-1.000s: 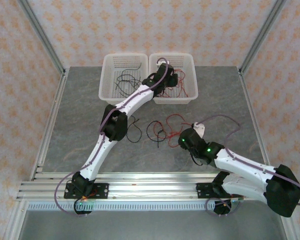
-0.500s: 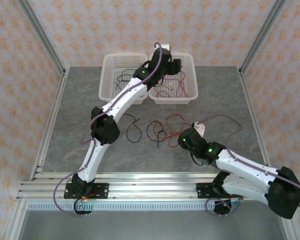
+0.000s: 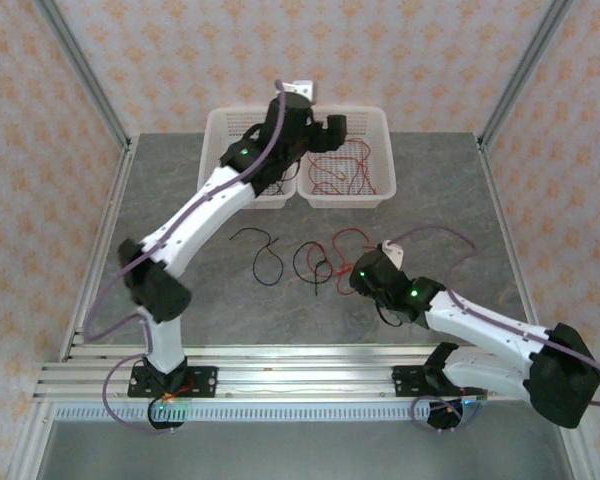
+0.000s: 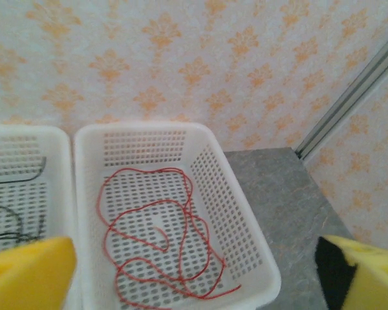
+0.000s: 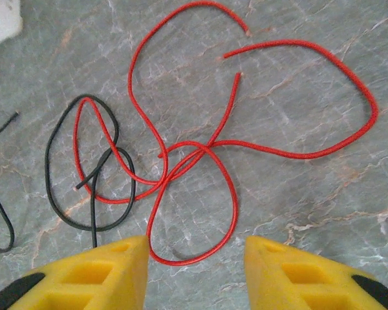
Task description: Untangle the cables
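The right hand [image 5: 197, 265] hovers low over the knot on the table [image 5: 323, 213], its fingers partly apart and holding nothing. The red cable [image 5: 181, 155] lies just ahead of the fingers, with its nearest loop between them. The black cable [image 5: 47, 168] is hooked through the red one on the hand's left.

To my eye the tangle runs crosswise to the hand, left to right. The red ends point away from the hand, toward the far side.

I would say the best grip is on the bare red stretch to the hand's right, well clear of the black. A slow pull that way should let the red slip out.

The left hand [image 4: 194, 278] hangs wide open and empty above a basket [image 4: 236, 206], with more red cable [image 4: 187, 194] lying loose below it.
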Tool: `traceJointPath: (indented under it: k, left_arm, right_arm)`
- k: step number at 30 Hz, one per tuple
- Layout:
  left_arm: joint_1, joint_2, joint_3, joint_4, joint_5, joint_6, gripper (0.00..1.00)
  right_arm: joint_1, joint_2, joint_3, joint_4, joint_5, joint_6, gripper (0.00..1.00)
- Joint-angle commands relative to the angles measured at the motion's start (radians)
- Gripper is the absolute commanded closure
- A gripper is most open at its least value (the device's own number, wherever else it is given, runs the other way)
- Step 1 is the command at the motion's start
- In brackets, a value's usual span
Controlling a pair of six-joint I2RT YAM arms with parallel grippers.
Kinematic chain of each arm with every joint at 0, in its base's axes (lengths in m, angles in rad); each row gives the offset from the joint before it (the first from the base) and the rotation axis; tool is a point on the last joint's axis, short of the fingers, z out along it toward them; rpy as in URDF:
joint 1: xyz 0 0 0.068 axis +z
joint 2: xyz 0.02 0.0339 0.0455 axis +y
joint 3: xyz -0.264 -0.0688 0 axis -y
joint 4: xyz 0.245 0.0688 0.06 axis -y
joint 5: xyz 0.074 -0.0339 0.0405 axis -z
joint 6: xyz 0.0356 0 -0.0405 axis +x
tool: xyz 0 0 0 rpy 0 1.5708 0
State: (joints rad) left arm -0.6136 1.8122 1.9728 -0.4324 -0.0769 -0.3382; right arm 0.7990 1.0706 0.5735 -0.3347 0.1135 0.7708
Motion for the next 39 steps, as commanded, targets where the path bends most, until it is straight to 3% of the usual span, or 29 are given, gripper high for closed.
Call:
traceJointPath:
  k: [1, 5, 13, 20, 29, 34, 39]
  left_arm:
    - [0.004, -0.194, -0.174, 0.116, -0.065, 0.001, 0.01]
    - [0.036, -0.390, -0.418, 0.165, -0.063, -0.043, 0.01]
    - [0.127, -0.690, -0.827, 0.271, 0.067, -0.124, 0.01]
    - [0.130, -0.761, -0.910, 0.235, 0.073, -0.119, 0.02]
    - [0.132, -0.798, -0.909, 0.163, 0.055, -0.107, 0.04]
    - [0.131, -0.818, -0.905, 0.117, 0.039, -0.114, 0.06]
    - [0.132, -0.852, -0.909, 0.085, 0.027, -0.128, 0.10]
  right_arm:
    - [0.022, 0.075, 0.070, -0.009, 0.004, 0.004, 0.57]
    - [0.026, 0.213, 0.167, -0.041, 0.038, -0.039, 0.57]
    - [-0.037, 0.465, 0.353, -0.084, 0.081, -0.202, 0.58]
    - [-0.072, 0.647, 0.466, -0.090, 0.064, -0.299, 0.61]
    - [-0.079, 0.770, 0.538, -0.084, 0.077, -0.297, 0.67]
    - [-0.080, 0.769, 0.540, -0.075, 0.081, -0.286, 0.77]
    - [-0.080, 0.735, 0.531, -0.075, 0.090, -0.281, 0.96]
